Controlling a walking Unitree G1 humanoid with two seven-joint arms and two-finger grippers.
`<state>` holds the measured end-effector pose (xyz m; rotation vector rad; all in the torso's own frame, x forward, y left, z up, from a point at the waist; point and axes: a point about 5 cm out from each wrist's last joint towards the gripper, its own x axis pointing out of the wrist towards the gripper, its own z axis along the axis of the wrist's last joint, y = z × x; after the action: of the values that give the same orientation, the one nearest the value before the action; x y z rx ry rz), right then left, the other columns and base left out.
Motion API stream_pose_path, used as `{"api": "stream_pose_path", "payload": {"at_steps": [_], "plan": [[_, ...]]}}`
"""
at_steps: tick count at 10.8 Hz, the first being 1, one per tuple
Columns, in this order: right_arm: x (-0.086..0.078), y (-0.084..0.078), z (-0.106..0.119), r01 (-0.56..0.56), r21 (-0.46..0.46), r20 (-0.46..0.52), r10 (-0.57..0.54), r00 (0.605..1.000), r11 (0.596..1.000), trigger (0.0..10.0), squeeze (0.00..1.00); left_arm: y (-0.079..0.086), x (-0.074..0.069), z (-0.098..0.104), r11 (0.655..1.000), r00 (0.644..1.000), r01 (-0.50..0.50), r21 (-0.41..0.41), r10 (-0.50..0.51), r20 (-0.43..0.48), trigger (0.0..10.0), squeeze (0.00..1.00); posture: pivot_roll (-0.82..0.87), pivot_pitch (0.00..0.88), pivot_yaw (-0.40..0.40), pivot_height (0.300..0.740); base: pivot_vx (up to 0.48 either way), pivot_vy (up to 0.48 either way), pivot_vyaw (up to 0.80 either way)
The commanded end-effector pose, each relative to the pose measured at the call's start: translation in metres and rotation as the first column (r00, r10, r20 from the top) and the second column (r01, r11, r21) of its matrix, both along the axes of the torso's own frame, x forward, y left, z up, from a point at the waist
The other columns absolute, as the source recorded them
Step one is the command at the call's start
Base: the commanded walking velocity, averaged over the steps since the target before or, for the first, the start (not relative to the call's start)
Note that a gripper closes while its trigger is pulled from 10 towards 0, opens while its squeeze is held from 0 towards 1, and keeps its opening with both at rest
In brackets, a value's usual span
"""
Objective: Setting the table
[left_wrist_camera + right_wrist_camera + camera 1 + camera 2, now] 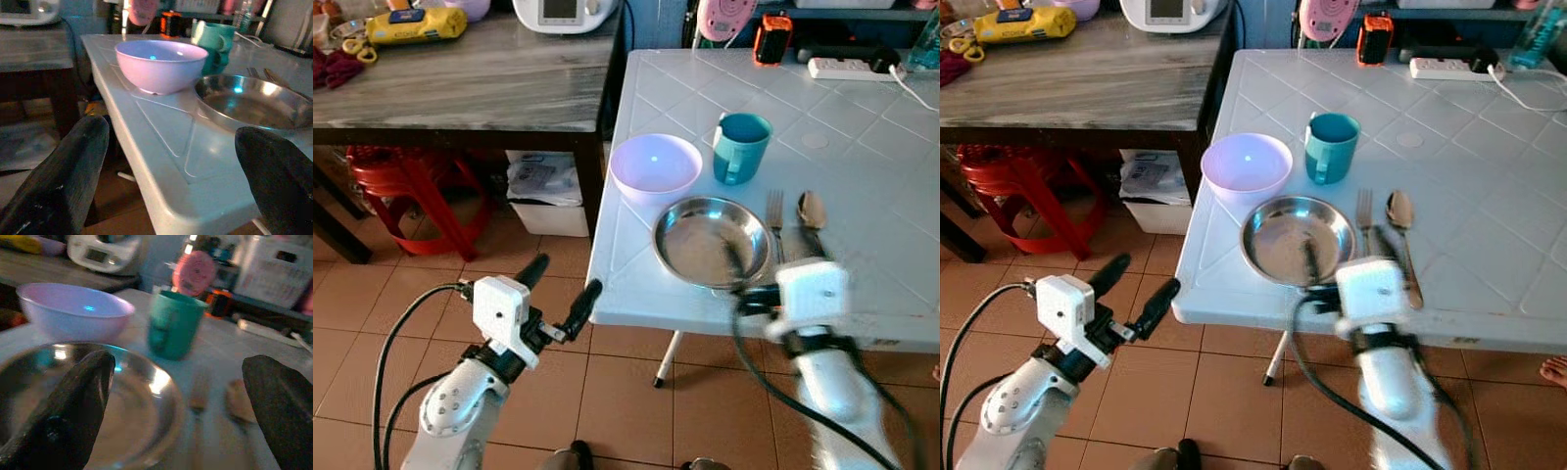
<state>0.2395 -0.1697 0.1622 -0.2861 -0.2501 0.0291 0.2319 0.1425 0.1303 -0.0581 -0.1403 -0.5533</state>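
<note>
Nearest, the left gripper [556, 290] hovers off the white table's [862, 147] corner, fingers spread. The right gripper [181, 401] gapes over the shiny steel plate [710, 240], beside the fork [775, 217] and spoon [812, 211]. Beyond sit a glossy lilac bowl [655, 164] and teal mug [740, 147].

Silver arms [455, 406]; black fingers [579, 305] (seemingly rubbery); cables

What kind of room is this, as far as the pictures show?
Probably a home kitchen or dining corner: a white table laid with a steel plate, a pink bowl and a teal cup, over terracotta floor tiles.
</note>
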Motion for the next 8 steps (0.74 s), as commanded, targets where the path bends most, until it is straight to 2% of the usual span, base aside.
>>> {"api": "stream_pose_path", "payload": {"at_steps": [1, 2, 4, 8], "plan": [[-0.006, -0.016, 0.001, 0.077, 0.033, -0.019, -0.076, 0.997, 0.997, 10.0, 0.0, 0.0, -0.005, 0.0, 0.999, 0.999, 0.034, 0.016, -0.034, 0.005, 10.0, 0.0, -0.13, 0.209, 0.071, 0.74, 0.0, 0.0, 0.0], [-0.009, -0.027, -0.002, 0.12, 0.068, -0.058, -0.116, 0.992, 0.99, 10.0, 0.0, -0.001, -0.005, -0.002, 0.998, 0.999, 0.049, 0.025, -0.049, 0.003, 10.0, 0.0, -0.15, 0.212, 0.077, 0.74, 0.0, 0.0, 0.0], [-0.007, -0.034, -0.008, 0.121, 0.118, -0.121, -0.107, 0.987, 0.986, 10.0, 0.0, -0.005, -0.002, -0.009, 0.997, 0.998, 0.068, 0.027, -0.068, -0.002, 10.0, 0.0, -0.17, 0.217, 0.088, 0.74, 0.0, 0.0, 0.0], [0.007, -0.027, 0.003, 0.029, 0.208, -0.134, -0.001, 0.991, 0.978, 10.0, 0.0, -0.006, 0.003, -0.014, 0.998, 0.998, 0.061, 0.023, -0.061, 0.01, 10.0, 0.0, -0.16, 0.22, 0.083, 0.74, 0.0, 0.0, 0.0]]}}
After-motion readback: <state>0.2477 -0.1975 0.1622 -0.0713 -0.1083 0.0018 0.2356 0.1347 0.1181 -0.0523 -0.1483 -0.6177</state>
